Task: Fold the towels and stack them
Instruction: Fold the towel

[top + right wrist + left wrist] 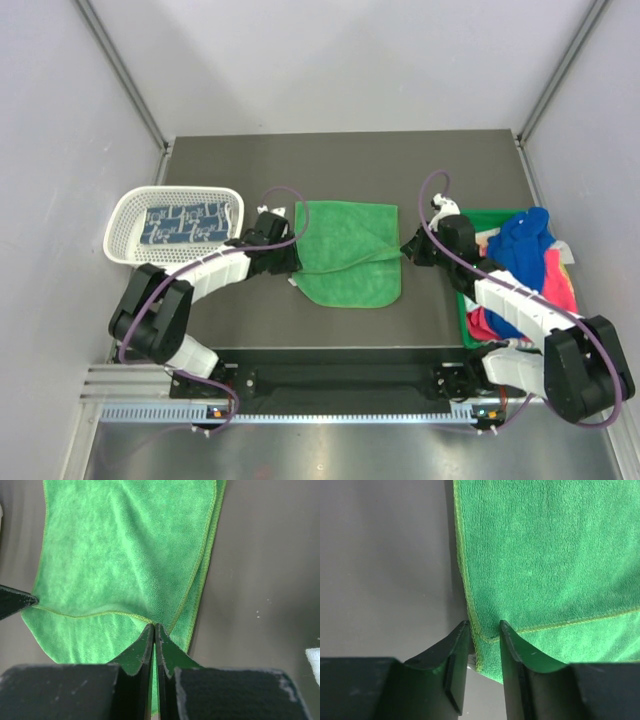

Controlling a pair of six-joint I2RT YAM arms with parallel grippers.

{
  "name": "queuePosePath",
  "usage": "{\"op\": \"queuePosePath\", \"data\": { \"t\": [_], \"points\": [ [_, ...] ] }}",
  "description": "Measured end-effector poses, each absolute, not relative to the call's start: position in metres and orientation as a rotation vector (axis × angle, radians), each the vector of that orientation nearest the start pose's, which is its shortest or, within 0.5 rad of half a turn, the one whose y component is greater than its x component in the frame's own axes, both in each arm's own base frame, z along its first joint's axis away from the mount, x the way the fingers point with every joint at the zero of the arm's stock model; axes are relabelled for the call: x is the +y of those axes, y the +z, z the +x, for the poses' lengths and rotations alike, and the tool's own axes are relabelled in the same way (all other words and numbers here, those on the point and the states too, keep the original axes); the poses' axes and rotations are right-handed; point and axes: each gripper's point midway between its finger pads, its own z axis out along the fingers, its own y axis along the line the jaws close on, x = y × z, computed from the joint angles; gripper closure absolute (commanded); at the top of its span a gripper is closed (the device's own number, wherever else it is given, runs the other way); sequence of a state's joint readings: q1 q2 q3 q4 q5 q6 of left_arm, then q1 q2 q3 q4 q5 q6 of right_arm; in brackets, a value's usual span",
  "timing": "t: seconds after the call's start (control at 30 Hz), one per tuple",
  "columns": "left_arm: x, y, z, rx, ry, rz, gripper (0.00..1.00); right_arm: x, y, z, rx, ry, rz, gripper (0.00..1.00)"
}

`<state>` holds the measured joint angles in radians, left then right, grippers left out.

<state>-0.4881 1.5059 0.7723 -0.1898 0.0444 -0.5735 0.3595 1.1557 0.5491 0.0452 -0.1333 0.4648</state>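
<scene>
A green towel (350,255) (545,555) (125,555) lies on the dark table with one layer folded over, its hem running across the middle. My left gripper (296,264) (485,625) is at the towel's left edge. Its jaws stand apart, with the hemmed corner lying between them. My right gripper (406,250) (154,626) is at the towel's right edge, shut on the folded layer's hem. A folded blue-and-white patterned towel (182,224) lies in the white mesh basket (125,215). Blue (525,240) and pink (555,280) towels sit heaped at the right.
The green plastic bin (466,322) holding the heaped towels stands at the table's right edge, right under my right arm. The basket stands at the left edge beside my left arm. A white cloth corner (314,657) shows low right in the right wrist view.
</scene>
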Motion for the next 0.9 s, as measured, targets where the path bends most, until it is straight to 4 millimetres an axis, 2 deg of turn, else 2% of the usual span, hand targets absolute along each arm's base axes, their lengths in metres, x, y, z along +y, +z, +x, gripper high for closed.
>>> {"op": "queuePosePath", "data": {
  "t": [0.4,0.53,0.57,0.63,0.9],
  "points": [
    [-0.193,0.047,0.309,2.538,-0.457,-0.055,0.76,0.158,0.1,0.302,2.194,0.618,0.034,1.0],
    [-0.194,0.047,0.311,2.538,-0.45,-0.038,0.84,0.159,0.101,0.303,2.189,0.619,0.033,1.0],
    [-0.193,0.046,0.311,2.54,-0.449,-0.036,0.93,0.159,0.101,0.303,2.189,0.619,0.033,1.0],
    [-0.193,0.045,0.31,2.545,-0.445,-0.033,0.99,0.159,0.101,0.303,2.189,0.619,0.033,1.0],
    [-0.191,0.043,0.306,2.566,-0.431,-0.027,1.0,0.159,0.101,0.303,2.191,0.619,0.034,1.0]
  ]
}}
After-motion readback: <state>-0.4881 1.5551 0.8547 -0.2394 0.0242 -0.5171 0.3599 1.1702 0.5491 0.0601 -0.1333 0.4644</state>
